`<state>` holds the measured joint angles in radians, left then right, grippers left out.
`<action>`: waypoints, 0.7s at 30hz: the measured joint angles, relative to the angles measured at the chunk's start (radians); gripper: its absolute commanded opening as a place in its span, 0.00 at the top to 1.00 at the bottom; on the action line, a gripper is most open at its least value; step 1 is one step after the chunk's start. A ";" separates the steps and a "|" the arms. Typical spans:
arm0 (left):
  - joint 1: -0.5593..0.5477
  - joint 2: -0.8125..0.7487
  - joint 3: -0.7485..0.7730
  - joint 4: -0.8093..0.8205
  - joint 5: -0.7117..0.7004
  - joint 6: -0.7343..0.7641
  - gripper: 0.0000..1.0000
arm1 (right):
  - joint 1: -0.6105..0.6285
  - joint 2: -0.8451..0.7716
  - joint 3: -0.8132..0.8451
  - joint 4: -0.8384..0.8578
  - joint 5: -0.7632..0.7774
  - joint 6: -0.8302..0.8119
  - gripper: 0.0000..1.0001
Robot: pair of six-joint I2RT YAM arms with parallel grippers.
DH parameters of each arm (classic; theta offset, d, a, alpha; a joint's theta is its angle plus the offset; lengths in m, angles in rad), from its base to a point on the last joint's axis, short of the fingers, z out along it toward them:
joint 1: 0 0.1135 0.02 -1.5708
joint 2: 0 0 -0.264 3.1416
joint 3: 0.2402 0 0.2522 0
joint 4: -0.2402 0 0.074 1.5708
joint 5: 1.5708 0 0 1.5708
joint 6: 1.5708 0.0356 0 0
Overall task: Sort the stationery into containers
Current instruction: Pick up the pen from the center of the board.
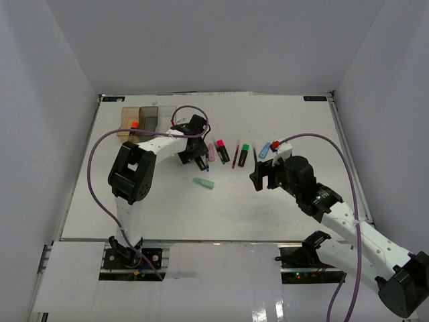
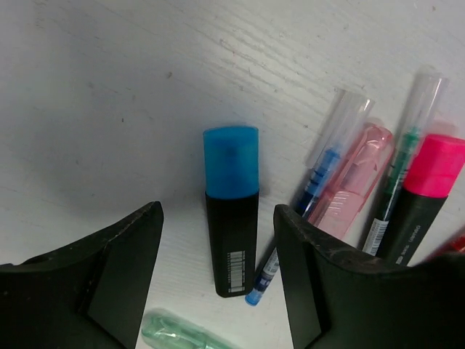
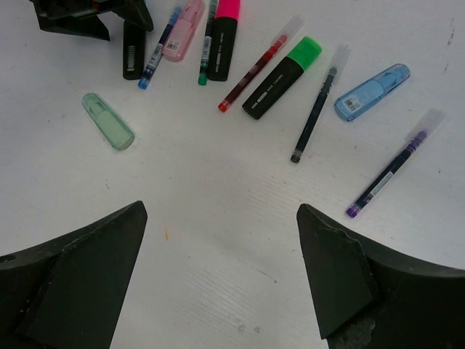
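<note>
Left gripper [image 2: 218, 211]: jaws spread, straddling the flat blue-capped highlighter [image 2: 231, 218], gaps on both sides. Right gripper [image 3: 219, 211]: jaws spread above bare table [image 3: 218, 182]. The right wrist view counts three highlighters [image 3: 280, 76], five thin pens [image 3: 316, 109] and three pastel pieces [image 3: 107, 121]. Only the top view shows three bins [image 1: 149, 118] near the far-left edge, with an orange-capped highlighter [image 1: 135, 125] in the amber one.

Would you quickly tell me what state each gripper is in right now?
Left gripper: open, straddling the blue-capped highlighter.
Right gripper: open, empty.
</note>
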<state>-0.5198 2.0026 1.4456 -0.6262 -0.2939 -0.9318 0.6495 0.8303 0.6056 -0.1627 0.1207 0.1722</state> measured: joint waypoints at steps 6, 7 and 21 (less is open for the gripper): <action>-0.015 0.043 0.040 -0.007 -0.023 -0.012 0.32 | 0.000 -0.001 -0.001 0.000 0.005 0.000 0.10; -0.016 0.047 0.043 -0.010 -0.027 -0.012 0.33 | 0.000 -0.001 -0.002 0.000 0.005 0.000 0.10; -0.019 0.047 0.050 -0.048 -0.064 0.025 0.80 | 0.000 -0.007 -0.014 0.000 0.008 0.000 0.10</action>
<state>-0.5388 2.0495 1.4952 -0.6739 -0.3584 -0.9066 0.6495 0.8234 0.5919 -0.1631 0.1287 0.1719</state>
